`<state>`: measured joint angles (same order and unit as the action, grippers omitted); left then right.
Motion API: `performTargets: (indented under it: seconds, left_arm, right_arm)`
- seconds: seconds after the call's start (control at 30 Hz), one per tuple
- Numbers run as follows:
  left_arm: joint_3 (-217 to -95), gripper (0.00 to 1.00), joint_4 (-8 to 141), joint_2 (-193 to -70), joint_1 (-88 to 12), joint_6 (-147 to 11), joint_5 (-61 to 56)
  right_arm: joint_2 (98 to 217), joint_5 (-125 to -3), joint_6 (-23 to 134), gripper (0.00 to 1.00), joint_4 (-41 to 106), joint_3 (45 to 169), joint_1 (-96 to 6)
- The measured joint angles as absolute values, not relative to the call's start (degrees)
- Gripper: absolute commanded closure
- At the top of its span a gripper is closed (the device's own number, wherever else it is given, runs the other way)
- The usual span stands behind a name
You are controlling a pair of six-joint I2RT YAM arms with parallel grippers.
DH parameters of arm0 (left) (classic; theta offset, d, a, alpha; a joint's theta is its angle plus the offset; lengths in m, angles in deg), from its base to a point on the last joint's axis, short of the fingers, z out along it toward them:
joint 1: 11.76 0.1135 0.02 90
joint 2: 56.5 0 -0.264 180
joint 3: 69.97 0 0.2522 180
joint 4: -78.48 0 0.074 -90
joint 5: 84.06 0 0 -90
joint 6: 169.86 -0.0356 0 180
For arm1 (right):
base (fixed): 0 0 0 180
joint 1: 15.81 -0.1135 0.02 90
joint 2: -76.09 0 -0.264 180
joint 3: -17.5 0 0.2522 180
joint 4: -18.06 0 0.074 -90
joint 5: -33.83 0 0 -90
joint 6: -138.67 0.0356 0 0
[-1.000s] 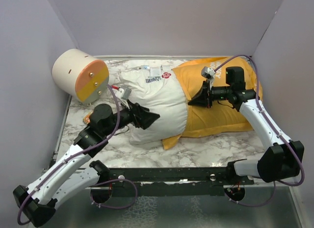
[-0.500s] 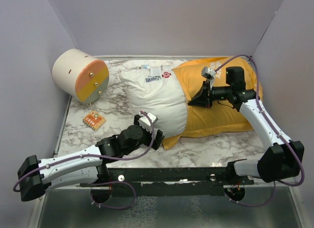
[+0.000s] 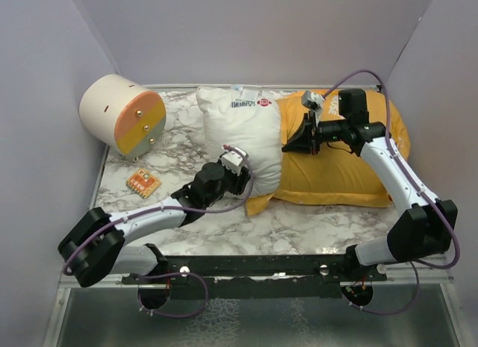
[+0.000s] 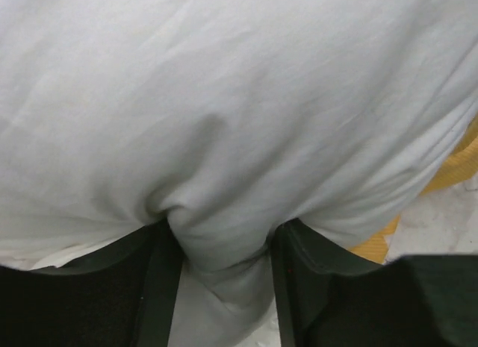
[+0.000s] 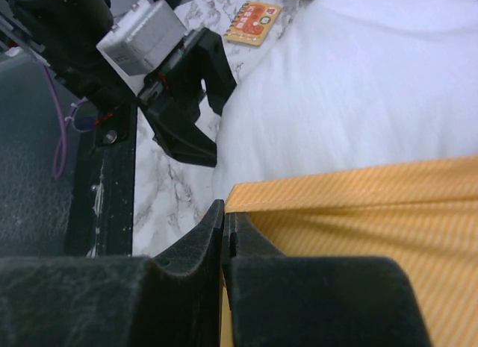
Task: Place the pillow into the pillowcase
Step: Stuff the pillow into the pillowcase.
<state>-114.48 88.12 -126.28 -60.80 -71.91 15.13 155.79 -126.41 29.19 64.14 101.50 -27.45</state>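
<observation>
Progress on this one, kinda. Nearest the bases, the left claw [image 3: 245, 184] is what's changed. A second ago it's over at the left side of the pillow [image 3: 243, 134]; now it's come down lower on that side. Wrist view shows its fingers [image 4: 160, 280] partway in, with a fat fold of white fabric bunched between them, so it looks like a proper pinch rather than just a nudge.

The pillow itself has turned too. It lies more end-on now, with its printed label [image 3: 248, 103] up at the far edge, and less white shows than before. The pillowcase [image 3: 336, 175] looks fuller and sits further right, so more stuffing has probably gone in.

Contents-wise, the case has the right part of the pillow inside, while the left part still pokes out of the mouth onto the marble table [image 3: 299, 224]. Further back, the right claw [image 3: 296, 142] is closed tight on the orange hem, holding the top of the opening.

The little orange card [image 3: 143, 182] and the big cylinder [image 3: 119, 116] at far left haven't budged. Can't tell what's in the cylinder, if anything.
</observation>
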Motion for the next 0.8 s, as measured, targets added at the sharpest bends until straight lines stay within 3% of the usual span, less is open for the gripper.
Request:
performTargets:
  seconds: [0.07,0.17,0.33,0.5,0.8]
  left_arm:
    - [-116.97,0.88,89.58,-129.98,-58.72,-70.97,11.09]
    - [-119.09,1.0,91.75,-134.02,-55.27,-68.24,5.69]
    - [-123.0,1.0,94.11,-138.89,-52.12,-62.4,-1.59]
    - [-122.48,1.0,94.41,-136.97,-54.13,-60.11,-1.65]
    - [-114.32,1.0,99.42,-128.88,-61.67,-55.41,-3.05]
  right_arm:
    - [158.5,-125.08,28.86,0.99,65.41,105.43,-29.07]
    - [162.76,-122.04,29.6,0.99,66.83,111.53,-32.06]
    - [172.51,-117.95,33.4,0.99,70.89,125.56,-36.98]
    - [180.57,-116.79,36.09,0.99,73.89,136.34,-39.95]
    - [174.08,-116.77,31.79,0.98,70.33,124.25,-42.05]
